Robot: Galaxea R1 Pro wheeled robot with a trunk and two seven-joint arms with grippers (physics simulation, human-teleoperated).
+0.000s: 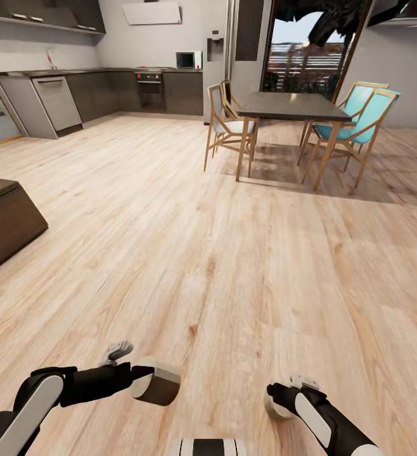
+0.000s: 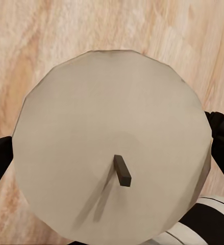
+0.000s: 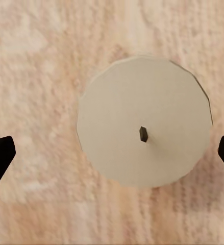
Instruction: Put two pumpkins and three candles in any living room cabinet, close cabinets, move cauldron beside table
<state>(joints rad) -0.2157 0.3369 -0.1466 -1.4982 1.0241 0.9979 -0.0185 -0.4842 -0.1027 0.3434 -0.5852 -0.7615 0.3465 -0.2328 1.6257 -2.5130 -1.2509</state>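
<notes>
The left gripper is clamped around a pale candle, carried low over the wood floor for transport to a cabinet, while the right gripper hangs spread wide above a second candle (nothing gripped).

wide open floor ahead; cabinet at left, dining table far ahead.

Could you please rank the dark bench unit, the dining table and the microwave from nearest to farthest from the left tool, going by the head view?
From the left tool, which grips a candle:
1. Dark bench unit, at the left edge, nearest.
2. Dining table, ahead to the right, mid-room.
3. Microwave, on the far kitchen counter.
</notes>
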